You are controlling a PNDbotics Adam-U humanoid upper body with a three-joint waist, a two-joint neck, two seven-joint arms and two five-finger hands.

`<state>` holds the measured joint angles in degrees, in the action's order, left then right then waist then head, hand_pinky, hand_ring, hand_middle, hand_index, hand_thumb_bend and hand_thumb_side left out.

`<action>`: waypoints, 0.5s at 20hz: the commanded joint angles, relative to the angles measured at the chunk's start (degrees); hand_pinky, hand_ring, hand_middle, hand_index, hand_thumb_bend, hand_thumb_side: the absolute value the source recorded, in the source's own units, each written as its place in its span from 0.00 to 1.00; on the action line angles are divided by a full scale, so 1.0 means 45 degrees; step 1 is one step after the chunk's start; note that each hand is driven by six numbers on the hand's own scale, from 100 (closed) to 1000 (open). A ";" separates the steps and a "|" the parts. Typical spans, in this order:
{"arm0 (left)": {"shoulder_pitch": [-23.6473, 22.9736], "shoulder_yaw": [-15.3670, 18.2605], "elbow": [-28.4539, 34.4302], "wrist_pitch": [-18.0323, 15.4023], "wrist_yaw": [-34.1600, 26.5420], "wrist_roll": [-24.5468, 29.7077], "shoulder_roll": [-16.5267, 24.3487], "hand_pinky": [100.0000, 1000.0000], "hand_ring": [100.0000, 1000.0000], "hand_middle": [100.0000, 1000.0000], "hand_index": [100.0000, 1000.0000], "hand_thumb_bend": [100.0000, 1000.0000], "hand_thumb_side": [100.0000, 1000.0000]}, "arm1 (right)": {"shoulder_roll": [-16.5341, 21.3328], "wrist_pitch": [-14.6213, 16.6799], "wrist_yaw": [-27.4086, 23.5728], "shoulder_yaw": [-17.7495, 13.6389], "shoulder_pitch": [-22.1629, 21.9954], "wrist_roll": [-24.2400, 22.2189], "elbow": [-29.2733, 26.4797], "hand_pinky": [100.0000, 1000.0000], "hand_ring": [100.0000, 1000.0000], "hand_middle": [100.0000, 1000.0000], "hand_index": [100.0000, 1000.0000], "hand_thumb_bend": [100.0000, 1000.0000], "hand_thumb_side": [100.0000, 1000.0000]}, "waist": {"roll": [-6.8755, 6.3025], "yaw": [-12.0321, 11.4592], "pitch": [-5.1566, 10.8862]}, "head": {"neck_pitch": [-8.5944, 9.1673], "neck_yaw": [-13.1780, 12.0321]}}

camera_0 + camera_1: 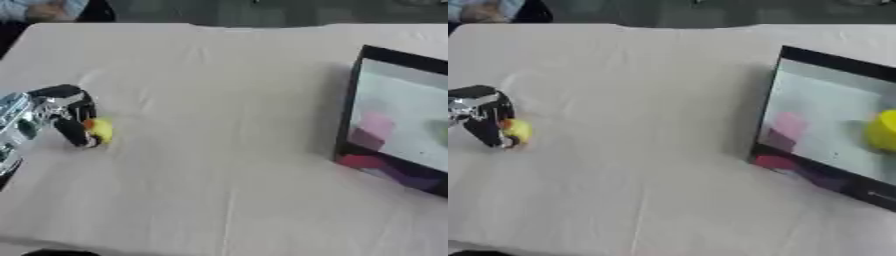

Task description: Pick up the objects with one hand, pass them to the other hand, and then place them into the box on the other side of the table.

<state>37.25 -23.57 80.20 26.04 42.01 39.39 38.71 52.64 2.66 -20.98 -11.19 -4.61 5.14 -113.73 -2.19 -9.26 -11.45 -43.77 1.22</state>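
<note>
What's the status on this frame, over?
Left hand curled on the yellow object at table level. Right hand not in view. Box at right, path across cloth unobstructed.

**Looks like a lab / test bench**

Table [219, 150] under a plain beige cloth, set up as a work surface. Black-rimmed box [815, 60] at one side holds coloured pieces. Dark floor past the far edge. No household furnishings in view.

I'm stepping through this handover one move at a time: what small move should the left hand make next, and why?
Probably lift the yellow object off the table. The left hand has its fingers curled down around it at the table's left side, the box sits far right, and the right hand is out of view.
</note>
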 commanded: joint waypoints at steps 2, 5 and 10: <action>0.0276 0.0434 0.1125 0.0255 -0.0188 0.0425 0.0904 0.65 0.54 0.45 0.53 0.36 0.00 | 0.0304 0.0101 0.0038 -0.0178 0.0032 -0.0009 -0.0191 1.00 1.00 0.86 0.92 0.00 0.61 | 0.0094 -0.0011 0.0385 | -0.0077 0.0145; 0.0356 0.0695 0.1956 0.0289 -0.0285 0.0833 0.1168 0.65 0.54 0.45 0.54 0.36 0.00 | 0.0323 0.0182 0.0018 -0.0199 0.0010 0.0000 -0.0191 1.00 1.00 0.86 0.91 0.00 0.60 | 0.0115 -0.0024 0.0397 | -0.0077 0.0184; 0.0687 0.1446 0.3475 0.0663 -0.0354 0.0774 0.1118 0.65 0.53 0.44 0.52 0.28 0.00 | 0.0368 0.0336 -0.0110 -0.0179 0.0070 -0.0045 -0.0191 1.00 1.00 0.86 0.92 0.00 0.60 | 0.0146 -0.0088 0.0416 | -0.0077 0.0208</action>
<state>39.15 -18.94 93.42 27.43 40.81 42.07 41.85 52.65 3.76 -21.12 -11.20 -4.58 4.96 -113.73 -2.19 -9.59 -11.45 -43.77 2.00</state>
